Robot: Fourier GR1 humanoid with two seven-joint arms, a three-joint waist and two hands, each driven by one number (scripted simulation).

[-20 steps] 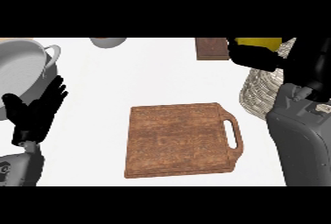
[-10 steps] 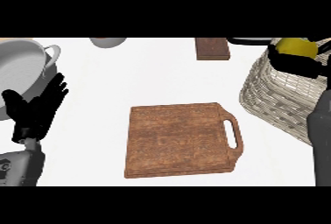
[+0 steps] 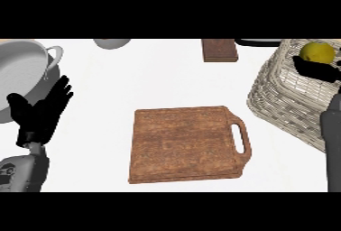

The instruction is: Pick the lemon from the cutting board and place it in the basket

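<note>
**Holding the lemon over the basket at the upper right**

Reaching in along the right edge of the frame, the right hand (image 3: 318, 70) shows only as dark fingers just under the lemon (image 3: 317, 52). The fingers touch the yellow fruit from below, but whether they curl round it or have let go cannot be told from this view. The lemon sits at the upper right of the frame, inside the rim of the woven basket (image 3: 279, 101), near its far side. The grey forearm runs down the right edge, crossing the basket's near wall.

The cutting board (image 3: 183, 144) lies in the lower centre of the frame, flat on the white counter (image 3: 153, 81), its handle slot turned toward the right. Nothing rests on its brown wooden top.

At the left edge the left hand (image 3: 41, 115) rests open, fingers straight and pointing up, touching nothing. Above it, in the upper left corner, stands a grey metal pot (image 3: 23, 72) with a side handle. Along the top edge are a small grey bowl (image 3: 111, 43) and a dark brown block (image 3: 219, 50), both well apart from the board.
</note>
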